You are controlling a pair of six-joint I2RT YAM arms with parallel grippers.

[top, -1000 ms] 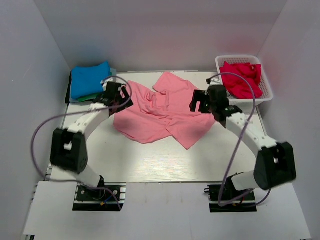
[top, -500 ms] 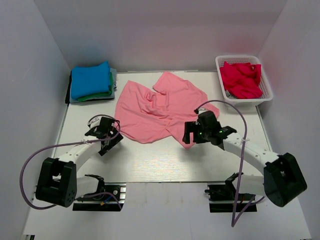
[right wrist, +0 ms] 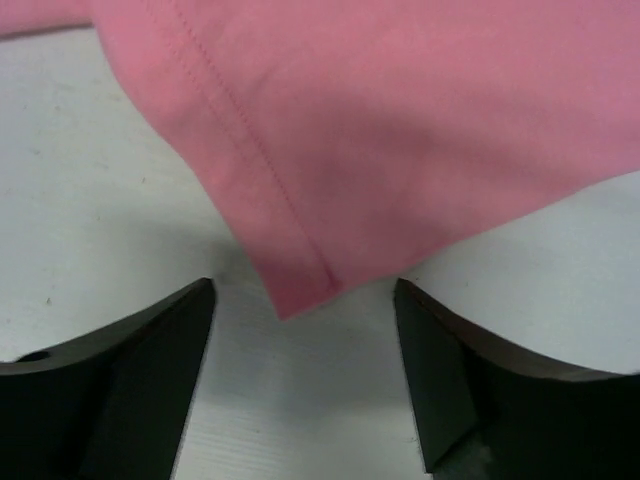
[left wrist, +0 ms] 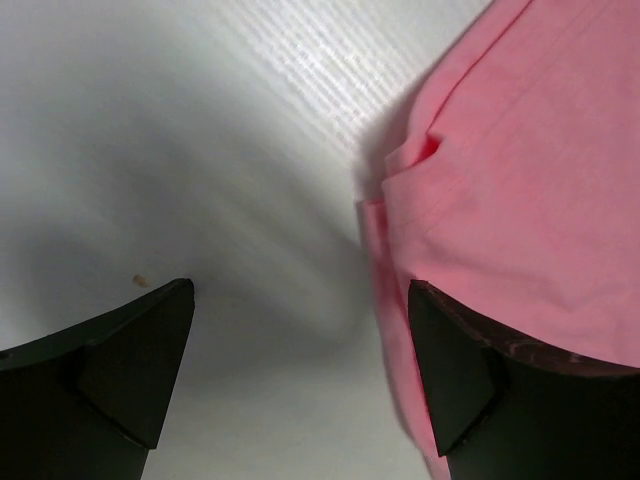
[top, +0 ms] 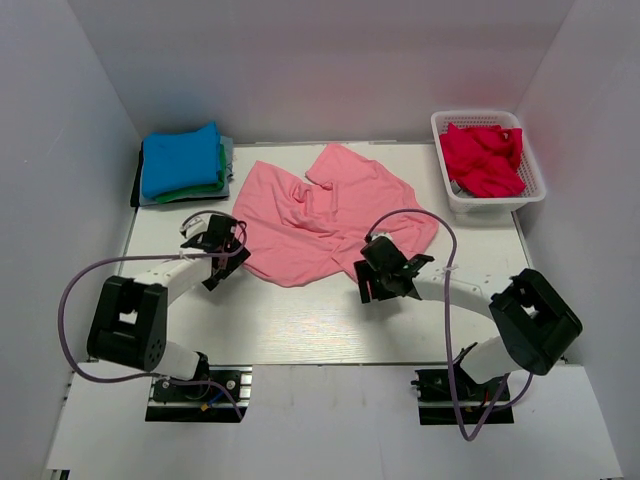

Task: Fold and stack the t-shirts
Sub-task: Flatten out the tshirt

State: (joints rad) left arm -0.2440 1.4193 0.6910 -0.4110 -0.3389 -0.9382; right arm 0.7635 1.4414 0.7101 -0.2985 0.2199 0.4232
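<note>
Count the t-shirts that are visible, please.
4. The pink tee lies spread mid-table. The blue tee sits folded on the green tee, far left. The red tee is bunched in the basket. More may hide underneath.

White links (top: 172, 274), black joints (top: 128, 322) and looping purple cables (top: 446, 252) lead to the black left pincer (top: 228, 260) and right pincer (top: 380, 275).
</note>
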